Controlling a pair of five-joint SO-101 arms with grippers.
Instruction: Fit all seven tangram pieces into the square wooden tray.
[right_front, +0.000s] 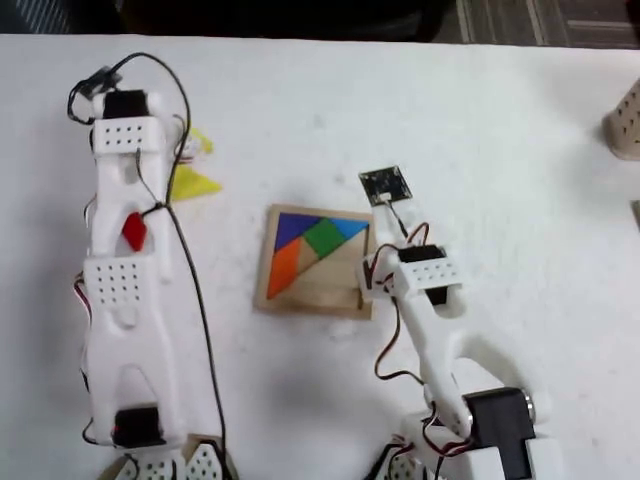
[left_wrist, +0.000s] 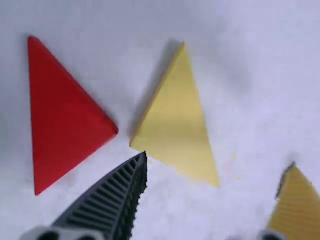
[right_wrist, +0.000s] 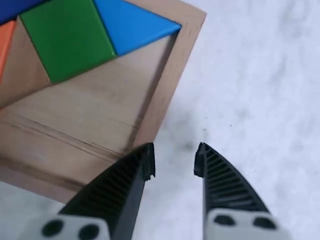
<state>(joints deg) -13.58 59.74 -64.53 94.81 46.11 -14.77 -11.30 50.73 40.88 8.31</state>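
The square wooden tray lies mid-table with a dark blue triangle, a green square, a light blue triangle and an orange piece in its upper part. My right gripper is open and holds nothing, just off the tray's rim near one corner. A red triangle and a yellow triangle lie flat on the table. My left gripper hovers open over them, its far finger yellow.
In the high view the red triangle peeks out under the left arm, and the yellow triangle lies beside it. A beige object stands at the table's right edge. Cables trail along both arms.
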